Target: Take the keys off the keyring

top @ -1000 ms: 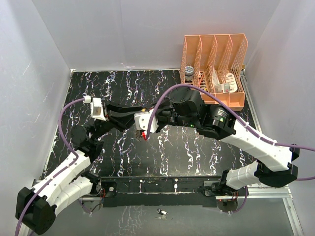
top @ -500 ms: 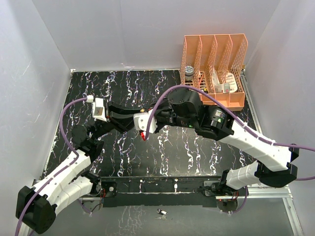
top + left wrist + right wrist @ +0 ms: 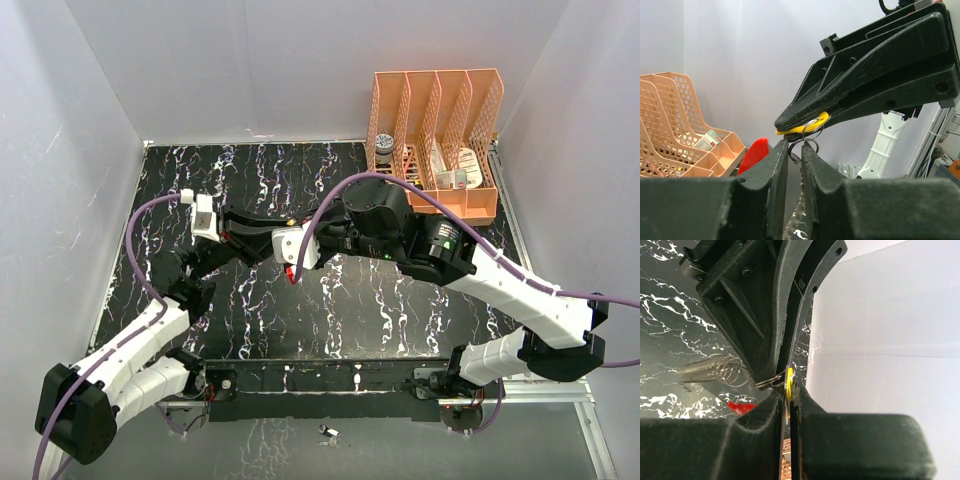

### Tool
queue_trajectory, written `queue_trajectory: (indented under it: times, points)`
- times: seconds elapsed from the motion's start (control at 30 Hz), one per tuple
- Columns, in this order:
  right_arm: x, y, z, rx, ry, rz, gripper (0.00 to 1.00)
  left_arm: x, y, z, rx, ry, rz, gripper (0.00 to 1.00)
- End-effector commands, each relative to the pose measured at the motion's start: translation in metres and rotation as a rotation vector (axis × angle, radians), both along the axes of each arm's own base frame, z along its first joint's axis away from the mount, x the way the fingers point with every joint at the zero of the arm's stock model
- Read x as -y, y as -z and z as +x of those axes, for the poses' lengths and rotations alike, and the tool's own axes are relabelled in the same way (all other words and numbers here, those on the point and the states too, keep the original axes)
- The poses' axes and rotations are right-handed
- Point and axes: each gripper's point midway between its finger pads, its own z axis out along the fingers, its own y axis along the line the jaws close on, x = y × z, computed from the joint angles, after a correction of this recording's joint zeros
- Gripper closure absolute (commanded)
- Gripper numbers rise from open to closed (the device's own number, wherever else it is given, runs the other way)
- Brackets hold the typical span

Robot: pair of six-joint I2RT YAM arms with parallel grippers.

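Both grippers meet above the middle of the black marbled table. In the left wrist view my left gripper is closing its fingers on the thin wire loop of the keyring. My right gripper reaches in from the upper right, shut on the yellow key. The red key hangs free to the left. In the right wrist view my right gripper pinches the yellow key. The keyring's pale coiled part sticks out beside the left gripper, above the red key. From above, the left gripper and right gripper touch tips over the red key.
An orange slotted file rack with small items stands at the back right, and also shows in the left wrist view. White walls enclose the table on three sides. A small metal object lies below the front rail.
The left arm has shifted: its wrist moved a little right and up, its elbow toward the back. The right arm barely moved. The right gripper keeps its hold, the left is still closing, and they stay tip to tip.
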Motion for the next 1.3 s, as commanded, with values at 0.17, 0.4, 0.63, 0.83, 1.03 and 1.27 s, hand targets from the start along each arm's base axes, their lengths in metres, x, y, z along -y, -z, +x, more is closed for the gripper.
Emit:
queue_trajectory:
  times: [0.17,0.4,0.63,0.83,1.03,1.27]
  points:
    - [0.001,-0.042,-0.003,0.082,-0.014,0.131,1.00,0.004,-0.021,-0.003,0.059,0.067,-0.076,1.00]
    - [0.001,-0.040,0.000,0.095,-0.002,0.131,1.00,0.004,-0.024,-0.004,0.065,0.070,-0.094,1.00]
    - [0.006,-0.047,0.006,0.137,0.037,0.180,1.00,-0.002,-0.025,-0.001,0.060,0.006,-0.094,1.00]
    - [0.013,-0.054,0.009,0.177,0.066,0.220,1.00,-0.007,-0.021,0.012,0.016,-0.094,-0.046,1.00]
    - [0.019,-0.057,0.011,0.189,0.088,0.231,1.00,-0.014,-0.023,0.022,-0.014,-0.165,-0.059,1.00]
    - [0.019,-0.058,0.011,0.188,0.094,0.236,1.00,-0.019,-0.027,0.035,-0.043,-0.220,-0.106,1.00]
